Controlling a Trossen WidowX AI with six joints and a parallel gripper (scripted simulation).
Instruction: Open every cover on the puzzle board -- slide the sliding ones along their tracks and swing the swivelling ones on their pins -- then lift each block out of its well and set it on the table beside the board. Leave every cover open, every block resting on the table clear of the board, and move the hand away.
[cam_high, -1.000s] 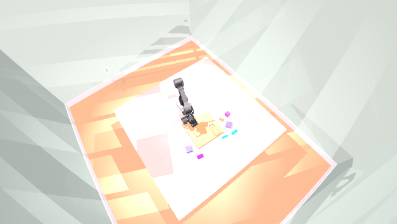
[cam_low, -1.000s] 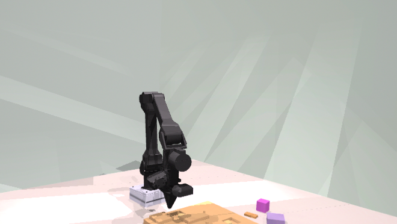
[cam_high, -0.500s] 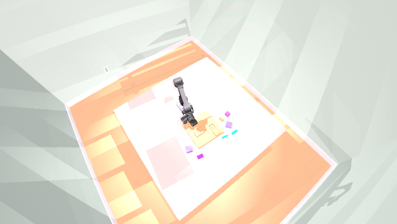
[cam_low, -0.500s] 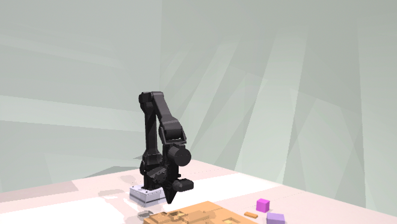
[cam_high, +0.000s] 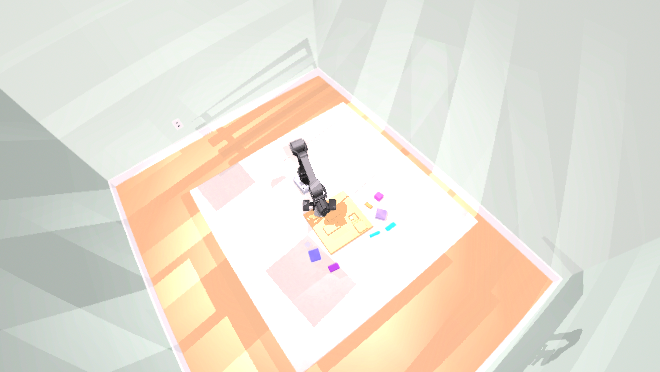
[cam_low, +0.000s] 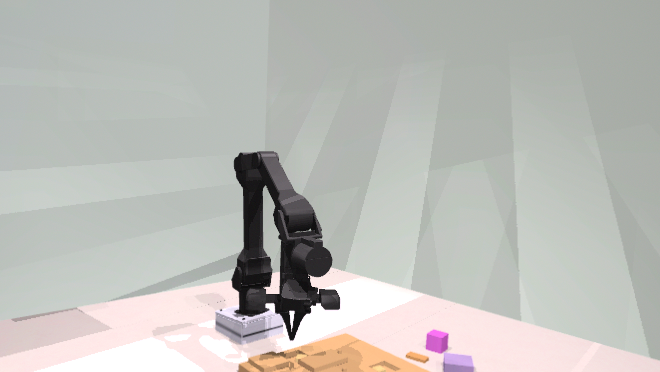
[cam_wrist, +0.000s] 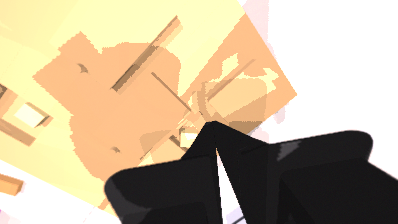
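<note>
The tan puzzle board (cam_high: 345, 240) (cam_low: 345, 350) (cam_wrist: 100, 25) lies on the white table in front of the arm's base. My gripper (cam_high: 317, 210) (cam_low: 291, 337) (cam_wrist: 211, 126) is shut and empty. Its tips point down just above the board's near corner by the base. In the wrist view the tips hover over a small swivelling cover (cam_wrist: 227, 92), and a raised track bar (cam_wrist: 145, 55) and an open well (cam_wrist: 30, 114) show further off. A magenta block (cam_high: 379, 196) (cam_low: 437, 340), a lilac block (cam_high: 381, 214) (cam_low: 458, 362) and a small orange piece (cam_high: 369, 205) (cam_low: 417, 356) lie on the table beside the board.
Two cyan pieces (cam_high: 390, 226) (cam_high: 374, 234) lie off the board's right edge. A blue-violet block (cam_high: 314, 255) and a second magenta block (cam_high: 333, 267) rest on the table in front of the board. The arm's grey base (cam_low: 247, 322) stands just behind the board.
</note>
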